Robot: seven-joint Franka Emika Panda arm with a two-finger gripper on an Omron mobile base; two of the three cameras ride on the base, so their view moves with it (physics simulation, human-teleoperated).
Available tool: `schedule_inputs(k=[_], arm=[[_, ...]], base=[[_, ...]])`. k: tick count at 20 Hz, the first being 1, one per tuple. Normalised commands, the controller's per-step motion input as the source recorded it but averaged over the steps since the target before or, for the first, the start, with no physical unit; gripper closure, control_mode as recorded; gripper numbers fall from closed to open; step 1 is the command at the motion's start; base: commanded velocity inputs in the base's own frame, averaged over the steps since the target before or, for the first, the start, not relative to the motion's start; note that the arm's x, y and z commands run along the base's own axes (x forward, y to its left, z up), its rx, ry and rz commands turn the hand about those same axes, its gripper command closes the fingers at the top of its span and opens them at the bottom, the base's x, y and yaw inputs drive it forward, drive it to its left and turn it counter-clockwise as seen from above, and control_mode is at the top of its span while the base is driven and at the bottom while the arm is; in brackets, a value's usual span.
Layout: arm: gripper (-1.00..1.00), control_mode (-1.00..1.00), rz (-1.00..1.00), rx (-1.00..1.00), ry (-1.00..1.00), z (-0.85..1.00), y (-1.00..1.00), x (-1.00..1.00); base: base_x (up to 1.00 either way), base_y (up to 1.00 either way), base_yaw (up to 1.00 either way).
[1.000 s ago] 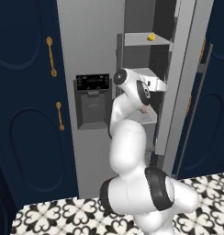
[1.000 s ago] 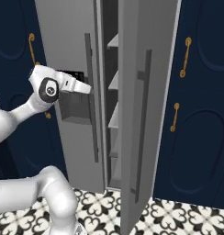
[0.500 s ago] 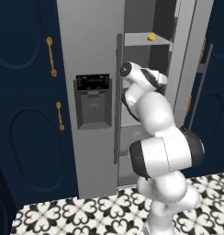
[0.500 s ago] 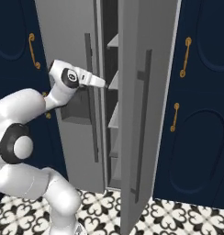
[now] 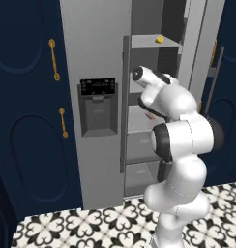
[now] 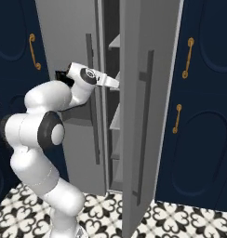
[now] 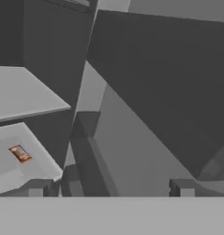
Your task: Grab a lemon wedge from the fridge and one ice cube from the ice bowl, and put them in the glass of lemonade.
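One door of the fridge (image 5: pixel 95 58) ajar, arm reaching into the gap.

Gripper (image 7: pixel 114 187) spread wide, holding nothing, its tips at the bottom of the hand view. Lemon wedge (image 5: pixel 159 38) sits on the top shelf, upper right of the left base view, above the wrist. Judgement: go in level. Open door (image 6: pixel 143 93) crowds the right side (tight gap). Small orange item (image 7: pixel 19 154) on a lower shelf (image 7: pixel 22 160), lower left in hand view; likely the target.
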Motion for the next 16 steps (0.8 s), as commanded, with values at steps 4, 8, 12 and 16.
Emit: schedule_inputs(k=[4,8,12,16], arm=[[-1.00,-1.00,-0.16,0.00,0.00,-0.08,-0.99,-0.09],[-1.00,-1.00,-0.21,0.00,0.00,-0.04,-1.00,-0.38],[-1.00,-1.00,-0.25,0.02,0.00,0.01,-1.00,-0.84],[-1.00,-1.00,0.13,0.01,-0.12,0.89,0.64,-0.95]], base=[[0.00,0.00,0.00],[0.00,0.00,0.00],[0.00,0.00,0.00],[0.00,0.00,0.00]])
